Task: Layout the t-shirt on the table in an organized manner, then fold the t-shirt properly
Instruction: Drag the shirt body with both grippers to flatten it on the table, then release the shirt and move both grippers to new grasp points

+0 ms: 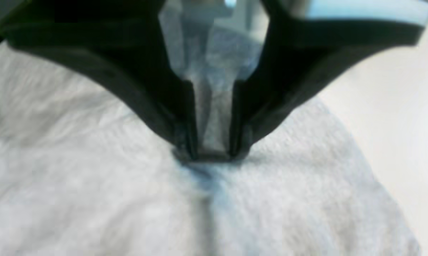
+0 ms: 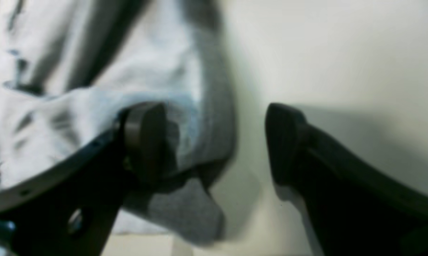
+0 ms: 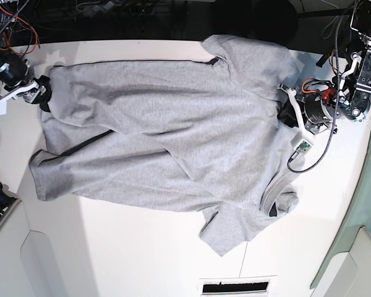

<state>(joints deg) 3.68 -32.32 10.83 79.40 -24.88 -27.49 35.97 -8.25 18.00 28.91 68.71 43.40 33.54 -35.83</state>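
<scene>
The right claw (image 2: 215,142) gapes around the shirt's (image 3: 191,136) edge, likely lining up a pinch; the left (image 1: 214,154) is raised near the opposite side, its grip unclear. The shirt sprawls, rumpled, across the table (image 3: 154,260).
</scene>
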